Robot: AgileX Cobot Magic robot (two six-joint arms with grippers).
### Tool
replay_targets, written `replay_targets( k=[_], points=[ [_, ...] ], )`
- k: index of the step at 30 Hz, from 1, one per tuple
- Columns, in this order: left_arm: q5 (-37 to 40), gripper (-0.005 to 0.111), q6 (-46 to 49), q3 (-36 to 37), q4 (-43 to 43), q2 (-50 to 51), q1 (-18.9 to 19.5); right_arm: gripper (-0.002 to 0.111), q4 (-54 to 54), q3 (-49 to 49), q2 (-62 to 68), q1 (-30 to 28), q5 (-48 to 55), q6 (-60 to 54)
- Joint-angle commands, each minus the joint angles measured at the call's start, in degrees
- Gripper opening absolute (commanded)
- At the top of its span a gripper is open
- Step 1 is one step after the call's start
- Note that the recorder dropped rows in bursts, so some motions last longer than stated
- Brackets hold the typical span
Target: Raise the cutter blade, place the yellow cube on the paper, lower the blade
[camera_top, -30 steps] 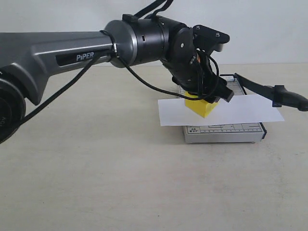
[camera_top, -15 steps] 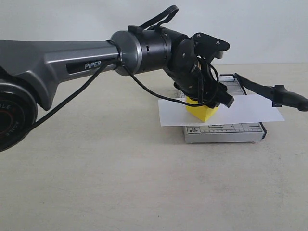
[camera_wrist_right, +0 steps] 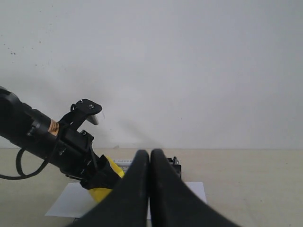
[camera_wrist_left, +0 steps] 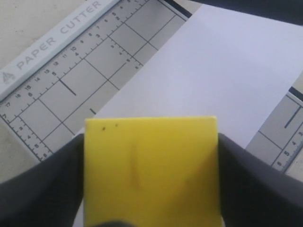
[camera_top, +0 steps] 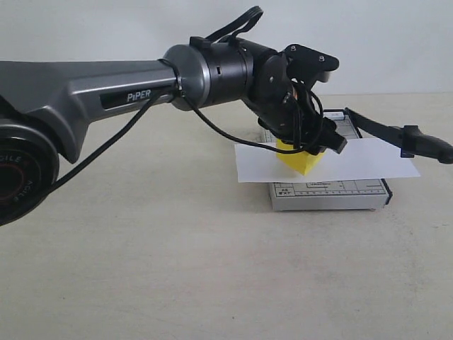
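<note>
Cube position: the yellow cube (camera_top: pixel 303 163) is clamped between the two fingers (camera_wrist_left: pixel 42 189) of the left gripper (camera_top: pixel 308 150), one finger pressed flat on each opposite side face. The cube is directly over the paper (camera_top: pixel 368 161), left of the strip's middle. In the exterior view its lower edge appears to meet the sheet, but whether it actually touches cannot be confirmed from that angle.

The paper lies across the grey gridded trimmer base (camera_top: pixel 329 193), overhanging it on both the left and right sides. The base rests on the table (camera_top: pixel 177 248), nearer the far edge than the near edge and right of centre.

The cutter blade (camera_top: pixel 382 129) is raised. It is hinged at the far right corner of the base and slants out to the right, clear of the paper. Its thick handle (camera_top: pixel 428 147) is beyond the right end of the strip, above the table.

The left arm (camera_top: pixel 106 85) reaches in from the left side of the table, with its wrist bent down over the base.

The right gripper (camera_wrist_right: pixel 150 184) is fully closed, fingers pressed together with nothing between them. It is well apart from the trimmer.
</note>
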Motion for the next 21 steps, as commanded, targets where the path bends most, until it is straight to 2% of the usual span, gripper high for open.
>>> replay_targets(
  k=[1,3,5,13,21],
  points=[
    [-0.9,0.039,-0.3,-0.5,-0.8,-0.2,0.1,0.0,0.0,0.2,-0.4,0.0,-0.2,0.2],
    [-0.9,0.049,-0.3,-0.5,-0.8,-0.2,0.1,0.0,0.0,0.2,-0.4,0.0,-0.2,0.2],
    [-0.9,0.055,-0.3,-0.5,-0.8,-0.2,0.1,0.0,0.0,0.2,-0.4,0.0,-0.2,0.2],
    [-0.9,0.065,-0.3,-0.5,-0.8,-0.2,0.1,0.0,0.0,0.2,-0.4,0.0,-0.2,0.2],
    [-1.9,0.068,-0.3,-0.5,-0.8,-0.2,0.1,0.0,0.0,0.2,-0.4,0.0,-0.2,0.2]
  ],
)
